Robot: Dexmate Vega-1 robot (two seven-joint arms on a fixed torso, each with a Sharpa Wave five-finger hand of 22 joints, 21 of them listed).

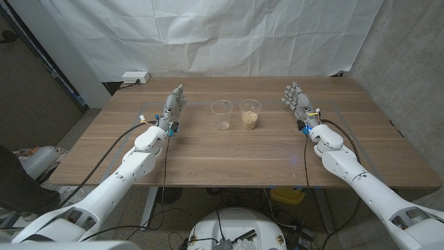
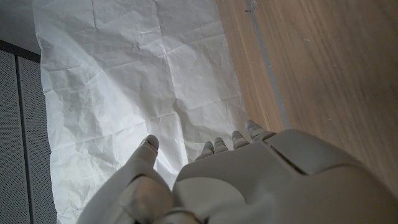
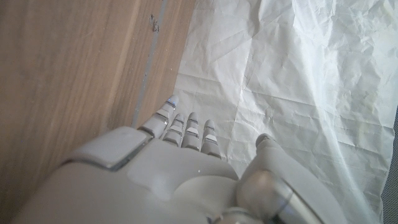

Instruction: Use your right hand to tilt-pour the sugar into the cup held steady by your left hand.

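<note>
Two hands are seen above the tabletop (image 1: 229,156), both spread and holding nothing: the left hand (image 1: 174,106) left of the cups, the right hand (image 1: 297,103) right of them, each well apart from them. Between the hands two clear cups are counted, just beside each other: an almost empty cup (image 1: 222,115) and the sugar cup (image 1: 250,114). The empty cup's residue cannot be identified. A white sheet (image 1: 208,35) is hung behind.

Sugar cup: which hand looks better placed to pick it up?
The right hand. The cup with sugar stands on its side of the empty cup, which is nearer the left hand. Both hands are open, holding nothing.
</note>
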